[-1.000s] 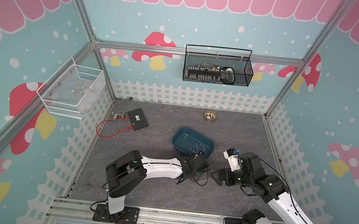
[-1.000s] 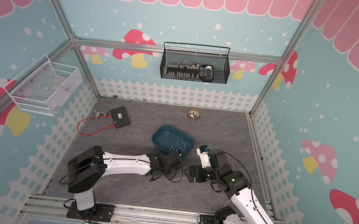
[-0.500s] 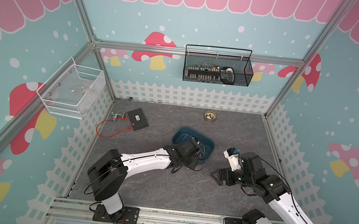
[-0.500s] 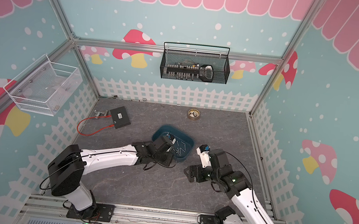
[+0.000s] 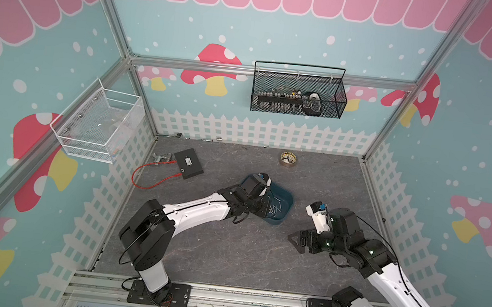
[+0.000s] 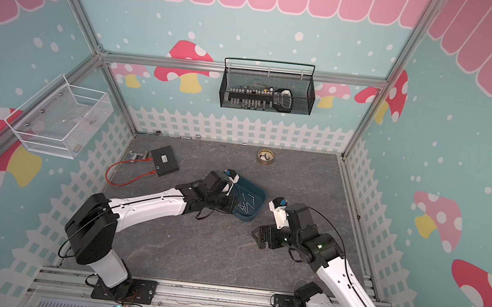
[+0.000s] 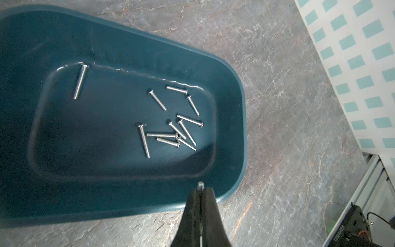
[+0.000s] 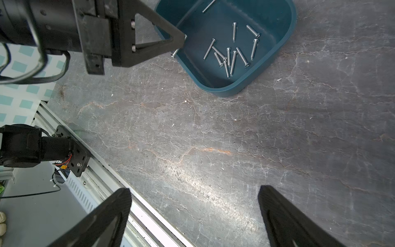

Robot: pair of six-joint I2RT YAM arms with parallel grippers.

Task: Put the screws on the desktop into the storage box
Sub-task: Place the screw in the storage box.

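Dark grey stone-look desktop (image 5: 227,253), veined with pale lines, forms the floor of a booth. The walls are teal, printed with pink scallops, mushrooms and a white picket fence. A black wire mesh basket (image 5: 298,94) hangs on the back wall and a white wire basket (image 5: 96,124) on the side wall. Toward the back of the surface lie a black flat box (image 5: 188,164) with a red cable (image 5: 147,177), and a roll of tape (image 5: 288,159).

The teal-blue storage box (image 5: 287,203) sits near the middle of the desktop; in both top views the left arm's wrist covers part of it. The screws (image 7: 171,128) lie loose on its floor. Most are bunched toward one end, and one rests apart against the inner wall.

The left gripper (image 7: 199,192) has its fingers pressed together on a single screw (image 7: 200,184), whose end pokes out past the tips. It hangs at the box's rim, over the wall nearest the fingers and apart from the bunch inside.

The right gripper (image 8: 192,194) has its fingers spread wide with nothing between them. It is over bare desktop, clear of the box.
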